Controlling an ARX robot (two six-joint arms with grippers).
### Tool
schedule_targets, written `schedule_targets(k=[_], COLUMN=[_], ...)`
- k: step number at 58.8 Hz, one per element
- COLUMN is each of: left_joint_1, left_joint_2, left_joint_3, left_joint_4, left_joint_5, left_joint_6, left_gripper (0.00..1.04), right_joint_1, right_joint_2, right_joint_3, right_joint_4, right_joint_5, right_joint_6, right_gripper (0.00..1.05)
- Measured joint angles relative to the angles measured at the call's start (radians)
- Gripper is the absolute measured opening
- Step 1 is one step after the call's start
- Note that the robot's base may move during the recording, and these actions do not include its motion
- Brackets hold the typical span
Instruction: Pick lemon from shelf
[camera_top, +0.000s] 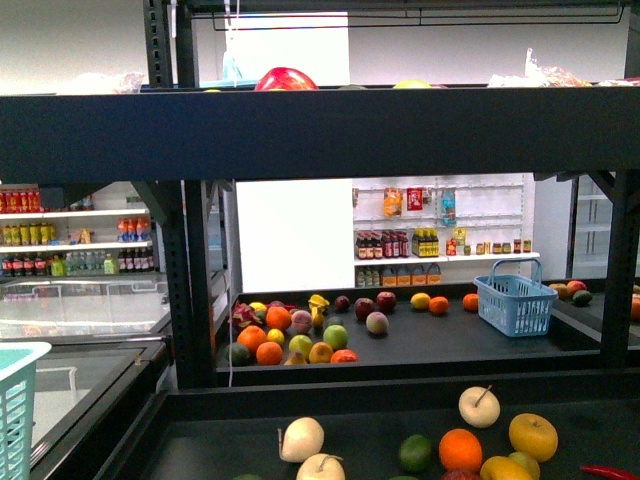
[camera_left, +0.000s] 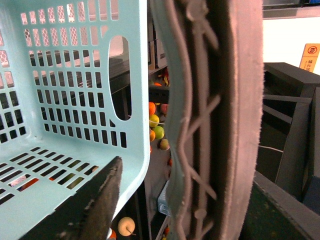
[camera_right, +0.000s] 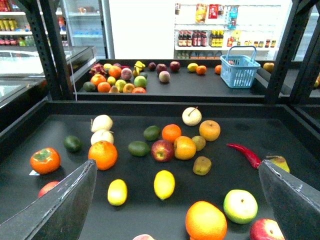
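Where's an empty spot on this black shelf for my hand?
Bare patches: the back right corner of the shelf, behind the chili; and the back left, behind the avocado. The middle, around the red apple, is crowded.

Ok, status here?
Right gripper open, empty. Left gripper straddling pale blue plastic basket's handle, grip unclear. Two yellow oval lemons on black shelf tier, unobstructed.

Front faces shelf (camera_top: 400, 130), right wrist above same tier (camera_right: 280, 135), left against basket (camera_left: 80, 85)

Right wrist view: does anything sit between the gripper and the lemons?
Nothing visible does. The larger lemon and smaller lemon lie apart from other fruit on the shelf, before the open right gripper.
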Motion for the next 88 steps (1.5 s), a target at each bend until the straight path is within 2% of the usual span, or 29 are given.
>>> schedule_targets(k=[5,9,12,27,41,64,81,88], left_joint_1=[0.002,0.002,0.003,-0.013,-0.091,-0.335,-0.562,-0.623], left_joint_2=[0.0,0.0,-0.002,-0.043,-0.156,-0.295,-0.256,-0.204], left_joint_3=[0.003,0.003,0.003,-0.004,-0.005,-0.05,-0.039,-0.011], left_joint_4=[0.007,0.007,0.007,-0.014,-0.094,-0.166,-0.151,-0.148], left_joint_5=[-0.002,-0.001,-0.001,0.018,0.082,0.223,0.208,0.196], left_joint_6=[-0.002,-0.002,0.023,0.064,0.22,0.397,0.452,0.461], left_gripper=[0.44,0.26,0.18,0.17,0.16,0.15,0.14,0.14], right_joint_1=[0.0,0.0,0.0,0.0,0.0,0.0,0.0,0.0], right_joint_2=[0.0,0.0,0.0,0.0,0.0,0.0,0.0,0.0], right_joint_3=[0.0,0.0,0.0,0.0,0.0,0.0,0.0,0.0], right_joint_4=[0.0,0.0,0.0,0.0,0.0,0.0,0.0,0.0], right_joint_5=[0.0,0.0,0.0,0.0,0.0,0.0,0.0,0.0], right_joint_6=[0.0,0.0,0.0,0.0,0.0,0.0,0.0,0.0], right_gripper=[0.97,0.97,0.97,0.97,0.97,0.97,0.97,0.97])
